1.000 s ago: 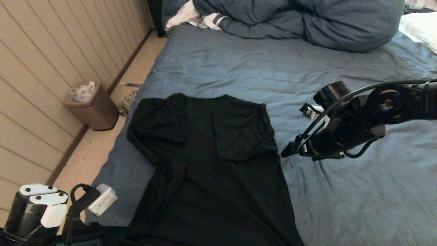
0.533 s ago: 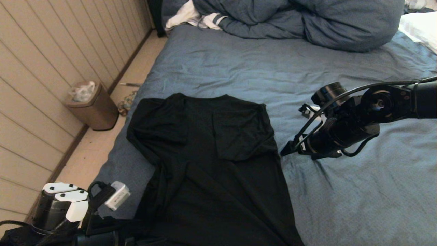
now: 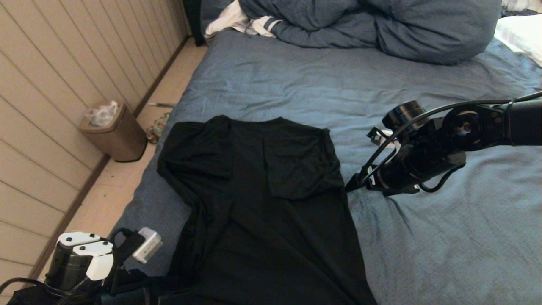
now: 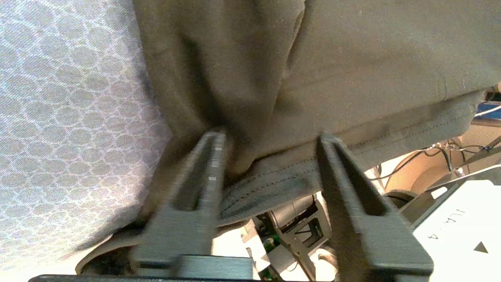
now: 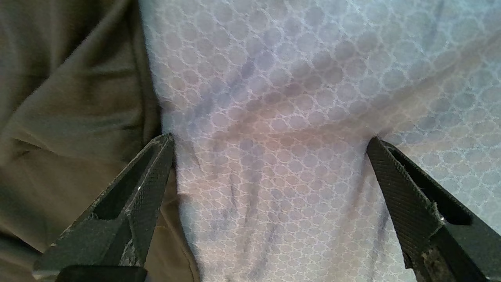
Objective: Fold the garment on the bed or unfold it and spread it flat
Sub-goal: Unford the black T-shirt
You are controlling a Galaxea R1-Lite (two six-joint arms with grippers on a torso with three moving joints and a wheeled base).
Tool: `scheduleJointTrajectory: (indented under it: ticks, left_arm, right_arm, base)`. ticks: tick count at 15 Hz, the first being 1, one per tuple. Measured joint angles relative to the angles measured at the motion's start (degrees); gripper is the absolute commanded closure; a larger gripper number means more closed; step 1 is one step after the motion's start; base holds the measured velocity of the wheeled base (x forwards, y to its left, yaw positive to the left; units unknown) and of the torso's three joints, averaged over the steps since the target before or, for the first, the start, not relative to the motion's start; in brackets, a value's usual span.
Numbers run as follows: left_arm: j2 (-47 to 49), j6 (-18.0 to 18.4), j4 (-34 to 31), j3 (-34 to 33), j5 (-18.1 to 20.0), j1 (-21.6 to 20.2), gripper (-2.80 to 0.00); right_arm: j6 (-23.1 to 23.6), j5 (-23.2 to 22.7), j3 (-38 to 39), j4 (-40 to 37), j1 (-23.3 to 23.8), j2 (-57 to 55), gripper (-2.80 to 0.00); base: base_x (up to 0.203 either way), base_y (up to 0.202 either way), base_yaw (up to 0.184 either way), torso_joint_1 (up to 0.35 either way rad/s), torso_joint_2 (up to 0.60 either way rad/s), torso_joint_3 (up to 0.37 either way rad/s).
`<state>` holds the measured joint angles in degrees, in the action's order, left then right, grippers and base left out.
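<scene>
The garment (image 3: 262, 203) lies plain black side up on the bed (image 3: 296, 84), both sleeves folded inward, its hem hanging over the near edge. My left arm (image 3: 80, 258) reaches low at the near left corner. In the left wrist view the left gripper (image 4: 271, 136) straddles the stitched hem (image 4: 266, 184) of the garment (image 4: 313, 58), fingers still apart with fabric between them. My right gripper (image 3: 353, 186) rests open on the sheet at the shirt's right edge. In the right wrist view the right gripper (image 5: 269, 139) has one finger touching the garment (image 5: 70, 98) and only sheet (image 5: 293, 78) between its fingers.
A bulky blue duvet (image 3: 372, 25) and white striped clothing (image 3: 241, 21) lie at the head of the bed, a white pillow (image 3: 521, 34) at far right. A brown bin (image 3: 114, 131) stands on the floor by the panelled wall, left of the bed.
My left arm has moved down at the shirt's near left corner. My right gripper has slid a little left, up to the shirt's right edge. The shirt itself lies as before.
</scene>
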<state>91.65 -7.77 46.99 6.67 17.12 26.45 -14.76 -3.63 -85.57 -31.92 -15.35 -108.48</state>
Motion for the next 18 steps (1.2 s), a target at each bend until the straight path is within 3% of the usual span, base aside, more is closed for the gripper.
scheduleJointTrajectory:
  ticks: [4, 10, 13, 14, 18]
  left_arm:
    - [-0.67, 0.0, 0.0, -0.11, -0.26, -0.37, 0.0]
    - [-5.57, 1.49, -0.61, 0.88, -0.63, -6.3, 0.0]
    - [-6.45, 3.5, -0.88, -1.17, -0.17, -7.18, 0.0]
    - [-6.44, 4.24, -0.97, -2.12, -0.12, -7.19, -2.8]
    - [-5.44, 4.77, -1.05, -4.83, -0.42, -6.09, -2.8]
  right_arm:
    - [-0.01, -0.02, -0.42, -0.02, -0.09, -0.09, -2.8]
    - [-0.01, 0.02, -0.48, 0.0, -0.09, -0.11, -2.8]
    - [-0.01, 0.05, -0.64, -0.05, -0.09, -0.04, -2.8]
    - [-0.01, 0.03, -0.67, -0.06, -0.09, -0.02, -2.8]
    - [-0.01, 0.0, -0.86, -0.02, -0.2, -0.51, -2.8]
  base:
    - [0.0, 0.0, 0.0, 0.0, 0.0, 0.0]
    - [0.0, 0.0, 0.0, 0.0, 0.0, 0.0]
    - [0.0, 0.0, 0.0, 0.0, 0.0, 0.0]
    - [0.0, 0.0, 0.0, 0.0, 0.0, 0.0]
    - [0.0, 0.0, 0.0, 0.0, 0.0, 0.0]
